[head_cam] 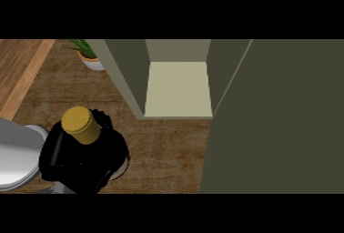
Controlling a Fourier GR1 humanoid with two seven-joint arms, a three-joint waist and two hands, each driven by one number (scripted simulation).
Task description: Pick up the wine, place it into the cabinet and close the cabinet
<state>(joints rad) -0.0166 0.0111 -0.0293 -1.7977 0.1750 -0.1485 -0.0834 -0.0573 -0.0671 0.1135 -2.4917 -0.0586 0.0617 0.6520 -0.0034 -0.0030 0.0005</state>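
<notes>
The wine bottle (81,124) shows as a gold cap on a dark neck, low at the left, tilted with its top away from the cabinet. My left hand (111,154) is curled round its dark body, which mostly merges with the black fingers. A bit of grey forearm enters from the lower edge beneath it. The cabinet (128,77) stands to the upper right of the bottle with a pale bare shelf (179,88) inside. Its door (282,118) is swung open and fills the right side. My right hand does not show.
A pale grey plate (17,154) sits at the left edge, right beside the held bottle. A potted plant (87,55) stands at the back left of the cabinet. A lighter wooden strip (20,68) borders the brown counter (168,154) on the left.
</notes>
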